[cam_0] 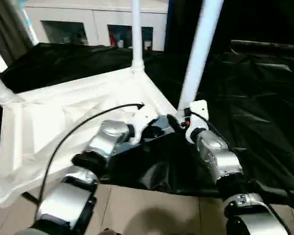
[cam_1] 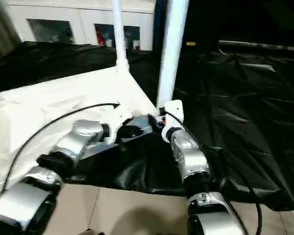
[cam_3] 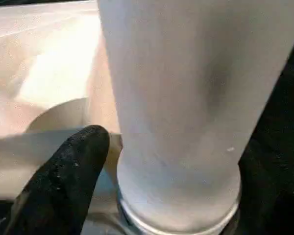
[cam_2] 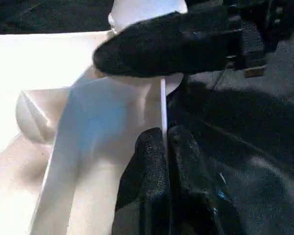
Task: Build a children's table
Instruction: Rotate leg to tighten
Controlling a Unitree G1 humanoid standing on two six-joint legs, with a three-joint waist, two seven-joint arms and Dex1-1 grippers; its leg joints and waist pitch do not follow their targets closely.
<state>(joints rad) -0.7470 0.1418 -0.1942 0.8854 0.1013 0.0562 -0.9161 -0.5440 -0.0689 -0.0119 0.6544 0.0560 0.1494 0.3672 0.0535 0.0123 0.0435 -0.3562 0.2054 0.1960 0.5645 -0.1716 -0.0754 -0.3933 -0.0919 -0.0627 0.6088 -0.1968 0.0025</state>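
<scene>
1. Here, in the left eye view, the white plastic rectangular table top (cam_0: pixel 83 122) lay upside down on a black plastic sheet (cam_0: pixel 255 107), ribbed underside up. Three long white tube legs stood in its corner sockets: a near-corner leg (cam_0: pixel 198 54), a far-corner leg (cam_0: pixel 136 34), and a left-edge leg (cam_0: pixel 0 88). The right tool (cam_0: pixel 183 117) sat at the base of the near-corner leg; the left tool (cam_0: pixel 159 123) sat just beside it on the top's rim. Pale floor tiles (cam_0: pixel 152 210) lay below the silver forearms, and a white cabinet (cam_0: pixel 93 19) stood behind.

2. In the right eye view, the same layout showed, both tools meeting at that near corner.

3. In the left wrist view, the left tool's two black fingers (cam_2: pixel 152 176) were pinched closed on the thin upright rim (cam_2: pixel 163 105) of the top. One black finger (cam_2: pixel 171 44) of the right tool crossed in front of the leg's base.

4. In the right wrist view, the right tool's fingers (cam_3: pixel 68 171) stood apart on either side of the near-corner leg, close around it just above its socket; whether they pressed on it I cannot tell.
</scene>
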